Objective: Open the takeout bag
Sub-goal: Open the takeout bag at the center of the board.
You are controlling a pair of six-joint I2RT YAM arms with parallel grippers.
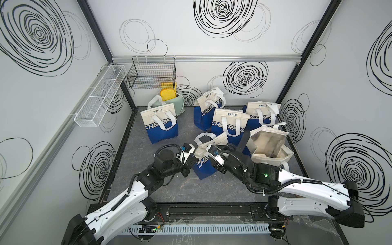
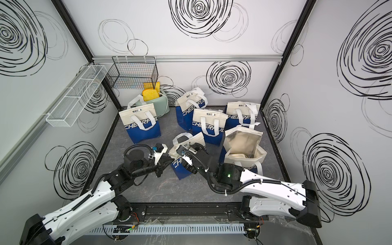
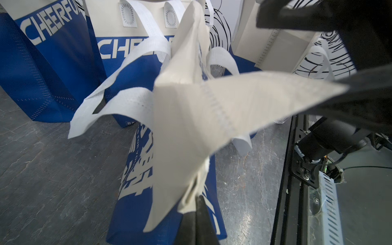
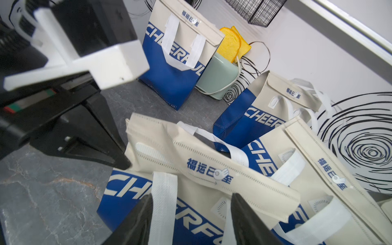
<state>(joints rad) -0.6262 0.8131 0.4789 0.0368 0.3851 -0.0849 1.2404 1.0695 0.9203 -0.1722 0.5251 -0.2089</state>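
The takeout bag (image 1: 204,168) (image 2: 180,168), blue below and cream above with white handles, stands tilted at front centre between both arms. My left gripper (image 1: 190,163) (image 3: 196,204) is shut on a cream corner of the bag's upper edge (image 3: 191,118), and the fabric is drawn out towards it. My right gripper (image 4: 192,214) (image 2: 187,162) is open just above the bag's front face. Its jaws stand wide on either side of the white handle strap (image 4: 164,199), with nothing gripped. The cream flap with blue characters (image 4: 212,171) lies across the top.
An opened bag with silver lining (image 1: 268,144) stands right of the right arm. Several closed bags (image 1: 161,125) (image 1: 230,125) stand behind. A green bucket with yellow things in it is at the back left, under a black wire basket (image 1: 151,73). A white wire shelf (image 1: 99,95) hangs on the left wall.
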